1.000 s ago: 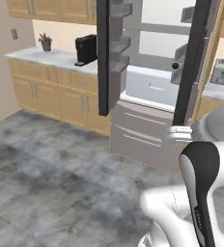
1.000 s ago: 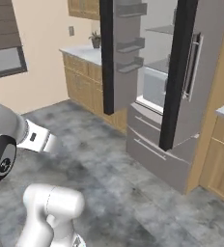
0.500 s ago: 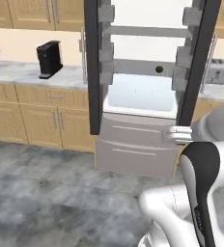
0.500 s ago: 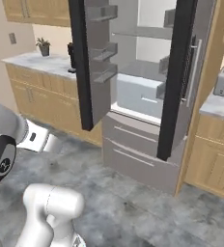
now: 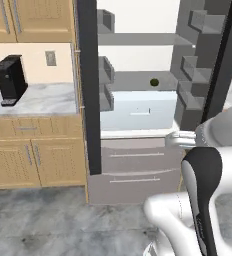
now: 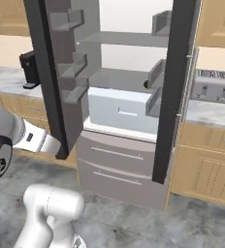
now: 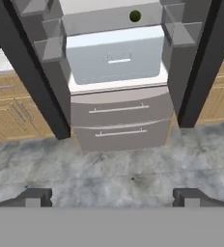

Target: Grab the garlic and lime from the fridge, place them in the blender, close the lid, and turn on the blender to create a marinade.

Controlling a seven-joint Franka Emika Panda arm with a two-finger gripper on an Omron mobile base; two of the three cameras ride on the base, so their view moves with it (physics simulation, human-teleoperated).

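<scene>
The fridge [image 5: 138, 112] stands straight ahead with both dark doors swung open, grey shelves and a pale drawer [image 7: 115, 57] inside. The lime [image 7: 135, 16], small and dark green, lies on the shelf above that drawer, towards the right; it also shows as the lime [image 5: 154, 82] and the lime [image 6: 146, 84], there half behind a door bin. My gripper [image 7: 113, 198] is open with nothing between its fingers, hanging well short of the fridge over the grey floor. Garlic, blender and lid are out of view.
A black coffee machine [image 5: 10, 79] sits on the counter left of the fridge, a toaster [image 6: 213, 86] on the counter to its right. Wooden cabinets [image 5: 33, 160] flank both sides. The open doors [image 7: 31, 77] jut out towards me; grey floor [image 7: 128, 169] lies between.
The whole picture has shifted: the base has driven round, so the open fridge now fills the middle and looks nearer. The lime has stayed on its shelf.
</scene>
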